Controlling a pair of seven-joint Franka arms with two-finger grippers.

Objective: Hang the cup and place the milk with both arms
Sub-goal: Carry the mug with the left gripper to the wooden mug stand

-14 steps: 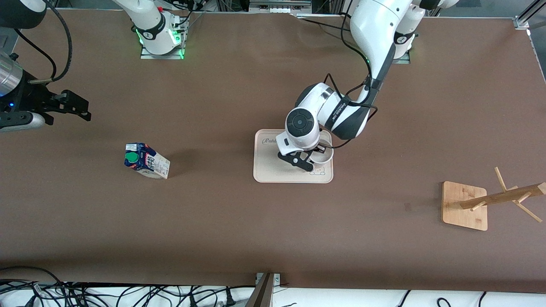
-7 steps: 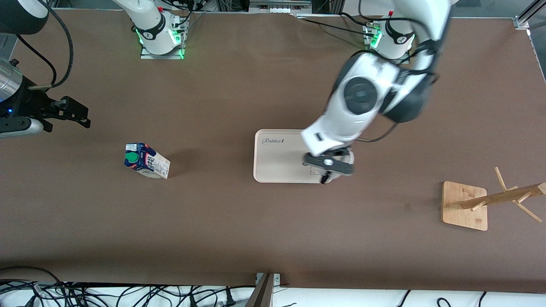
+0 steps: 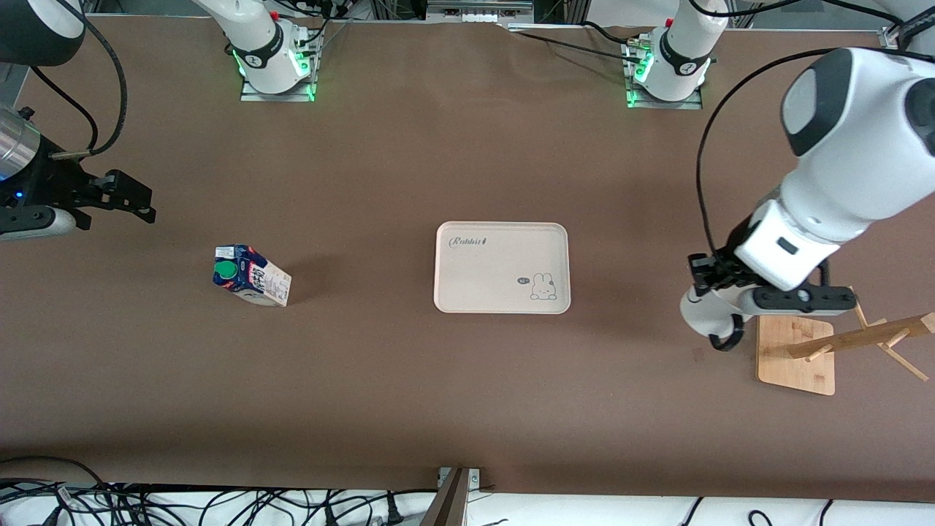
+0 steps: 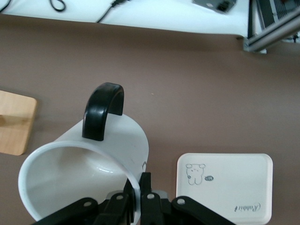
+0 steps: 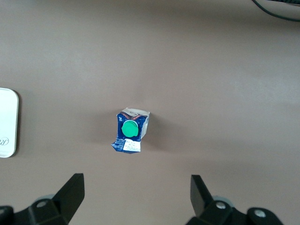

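**Cup in the air by the rack, milk not yet touched**

Surface [image 3: 409, 394]: big brown top, both arm bases along the edge farthest from the front cam.

Left arm [image 3: 840, 168]: reaches out over the left arm's end of the surface. Left hand [image 3: 719, 310] is clamped on the cup's rim, one finger inside the wall and one outside, per the left wrist view. Cup [image 4: 84, 173] hangs off the surface, roughly upright, black handle [image 4: 103, 110] sticking out away from the hand.

Right arm [image 3: 29, 44]: waits at its own end of the surface. Right hand [image 3: 120, 193] is spread wide, holding nothing, up over bare surface with the milk in its wrist cam.

Tray [image 3: 502, 267]: mid-surface, nothing on it, rabbit drawing in one corner.

Rack [image 3: 840, 343]: wooden, square base, pegs sticking out, just beside the cup.

Milk [image 3: 250, 275]: small carton, green cap up, standing on the surface well apart from the tray, toward the right arm's end.

Step in hand, as I read it: carrying the cup to the rack. Next needs the handle loop lined up w/ a peg and slid on before letting go; the hand's angle matters, since the pegs slant. Milk then prob. goes to the tray: right hand must come down and close round the carton.
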